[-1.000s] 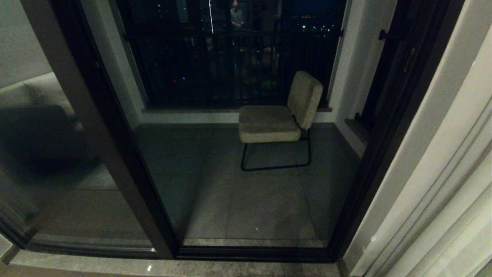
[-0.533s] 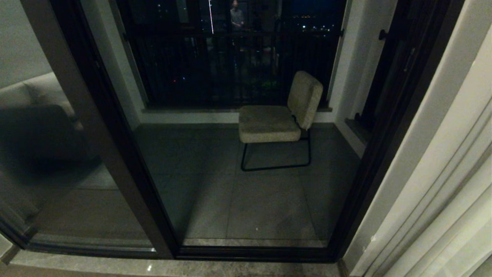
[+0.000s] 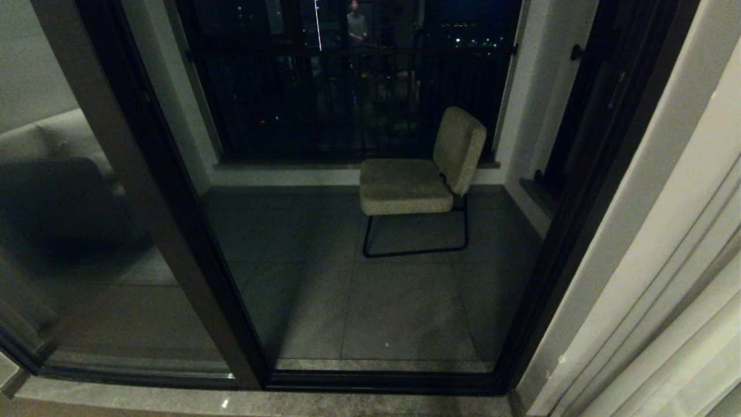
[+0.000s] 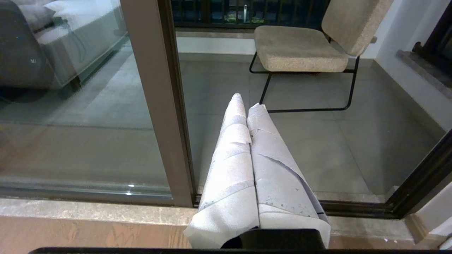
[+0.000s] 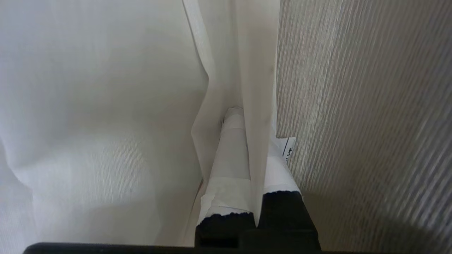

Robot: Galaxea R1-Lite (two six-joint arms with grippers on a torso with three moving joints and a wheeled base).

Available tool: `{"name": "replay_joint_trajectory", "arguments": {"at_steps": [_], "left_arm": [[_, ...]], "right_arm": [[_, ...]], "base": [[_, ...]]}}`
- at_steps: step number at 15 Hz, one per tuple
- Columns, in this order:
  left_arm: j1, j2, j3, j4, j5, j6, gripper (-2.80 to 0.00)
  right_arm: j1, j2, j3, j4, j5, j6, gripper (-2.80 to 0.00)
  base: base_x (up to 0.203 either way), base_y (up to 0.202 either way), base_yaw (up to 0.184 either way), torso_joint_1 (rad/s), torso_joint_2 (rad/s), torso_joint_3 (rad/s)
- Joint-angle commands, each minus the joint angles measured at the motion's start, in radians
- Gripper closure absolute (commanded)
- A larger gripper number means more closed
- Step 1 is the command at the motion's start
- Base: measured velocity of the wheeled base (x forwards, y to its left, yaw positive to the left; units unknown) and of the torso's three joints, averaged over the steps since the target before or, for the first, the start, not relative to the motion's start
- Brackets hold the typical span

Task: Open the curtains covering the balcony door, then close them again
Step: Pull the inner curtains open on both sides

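Note:
The cream curtains (image 3: 666,278) hang bunched at the right edge of the head view, leaving the balcony door (image 3: 173,231) uncovered, with its dark frame and reflective glass. Neither arm shows in that view. In the right wrist view my right gripper (image 5: 255,135), its fingers wrapped in white tape, is shut on a thin hemmed curtain fold (image 5: 259,88). Sheer fabric (image 5: 88,106) lies on one side of it and the coarse woven layer (image 5: 353,106) on the other. My left gripper (image 4: 247,100) is shut on nothing and points through the doorway at the balcony.
A beige cushioned chair (image 3: 417,174) on a black wire frame stands on the tiled balcony floor. The black railing (image 3: 347,98) is behind it, and a person's figure (image 3: 356,23) shows dimly at the top. A stone threshold (image 3: 260,402) runs along the door's foot.
The curtain folds at the right edge of the head view have shifted slightly to the right. Nothing else has moved.

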Motion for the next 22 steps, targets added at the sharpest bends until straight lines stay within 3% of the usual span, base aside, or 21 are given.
{"name": "replay_joint_trajectory", "arguments": {"at_steps": [1,7,12,14,15,16,22], "left_arm": [[0.000,0.000,0.000,-0.001,0.001,0.000,0.00],[0.000,0.000,0.000,-0.001,0.001,0.000,0.00],[0.000,0.000,0.000,-0.001,0.001,0.000,0.00],[0.000,0.000,0.000,-0.001,0.001,0.000,0.00],[0.000,0.000,0.000,0.001,0.001,0.000,0.00],[0.000,0.000,0.000,-0.001,0.001,0.000,0.00],[0.000,0.000,0.000,-0.001,0.001,0.000,0.00]], "right_arm": [[-0.001,-0.013,0.002,0.002,0.003,0.000,0.00],[0.015,-0.127,0.042,0.014,0.120,0.000,0.00],[0.045,-0.264,0.164,0.030,0.277,0.000,0.00],[0.057,-0.295,0.189,0.032,0.292,0.001,0.00],[0.059,-0.306,0.198,0.034,0.294,0.001,-2.12],[0.059,-0.315,0.203,0.034,0.295,0.002,-2.80],[0.059,-0.408,0.297,0.044,0.326,0.008,-2.80]], "base": [[0.000,0.000,0.000,0.000,0.00,0.000],[0.000,0.000,0.000,0.000,0.00,0.000],[0.000,0.000,0.000,0.000,0.00,0.000],[0.000,0.000,0.000,0.000,0.00,0.000],[0.000,0.000,0.000,0.000,0.00,0.000],[0.000,0.000,0.000,0.000,0.00,0.000],[0.000,0.000,0.000,0.000,0.00,0.000]]}}
